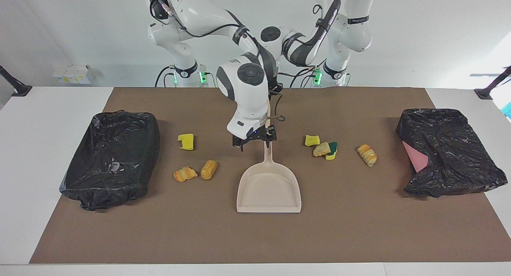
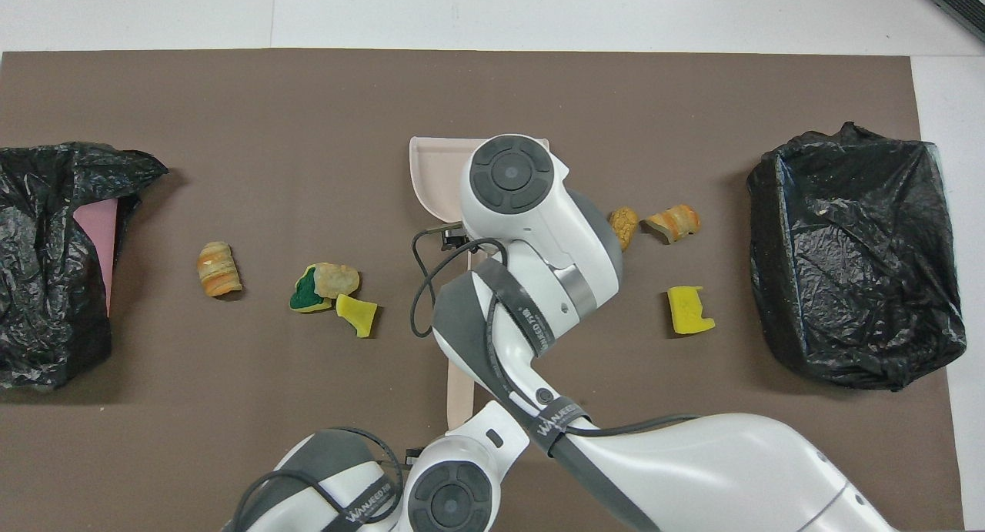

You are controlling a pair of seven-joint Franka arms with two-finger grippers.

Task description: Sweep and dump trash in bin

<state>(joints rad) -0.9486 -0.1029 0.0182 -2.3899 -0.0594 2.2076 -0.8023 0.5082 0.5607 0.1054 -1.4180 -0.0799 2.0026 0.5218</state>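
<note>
Hovering over the beige plastic dustpan (image 1: 269, 190)'s handle, the right gripper (image 1: 254, 141), fingers apart, holds nothing; next, grasping it.

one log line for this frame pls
phase: reach for dustpan | right gripper: open, at dustpan handle | left gripper: over mat edge nearest robots, mostly hidden | trash: seven pieces on mat, dustpan empty

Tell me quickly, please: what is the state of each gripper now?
Right gripper: open, by the dustpan handle, holding nothing.
Left gripper: cannot be told; the right arm mostly hides it.
</note>
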